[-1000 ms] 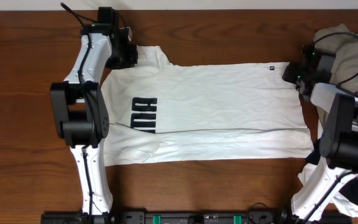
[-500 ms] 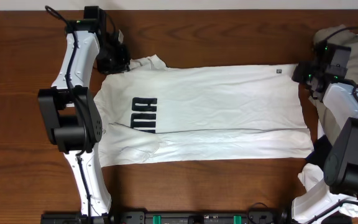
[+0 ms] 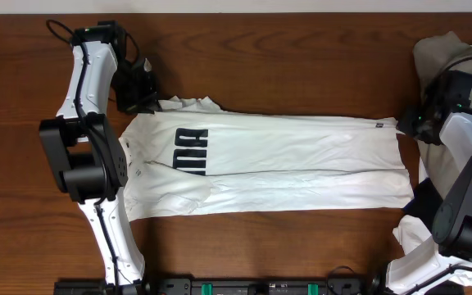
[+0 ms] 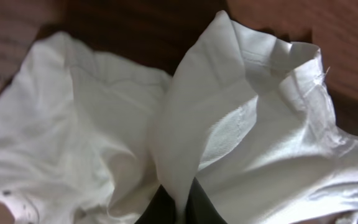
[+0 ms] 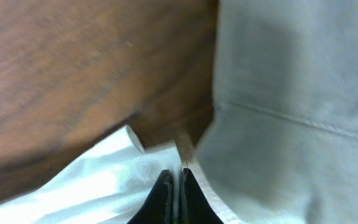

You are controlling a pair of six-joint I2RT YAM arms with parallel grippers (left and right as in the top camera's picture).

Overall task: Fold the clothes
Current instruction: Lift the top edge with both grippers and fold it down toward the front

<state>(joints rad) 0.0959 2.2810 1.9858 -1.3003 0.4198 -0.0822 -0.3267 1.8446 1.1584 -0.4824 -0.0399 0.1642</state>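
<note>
The clothes, a white T-shirt point(image 3: 301, 156) with a dark block-letter logo point(image 3: 191, 152), lie sideways across the wooden table, collar end to the left. The far long edge is doubled over toward the front. My left gripper point(image 3: 147, 100) is shut on the bunched far shoulder. In the left wrist view a white fold point(image 4: 229, 124) rises from between the dark fingers of that gripper point(image 4: 182, 208). My right gripper point(image 3: 406, 124) is shut on the far hem corner, beside the small dark tag point(image 3: 378, 125). The right wrist view shows this gripper point(image 5: 179, 186) pinching the white hem point(image 5: 117, 180).
A beige-grey garment point(image 3: 449, 49) is heaped at the far right; in the right wrist view the same garment point(image 5: 291, 93) lies right next to the pinched hem. More white cloth point(image 3: 416, 238) and a dark cloth point(image 3: 423, 197) sit at the near right. Bare wood point(image 3: 301, 49) lies beyond the shirt.
Both grippers have drawn the shirt's far edge toward the front, so the shirt looks narrower. The left arm has swung left, the right arm right. The hem tag has moved forward.
</note>
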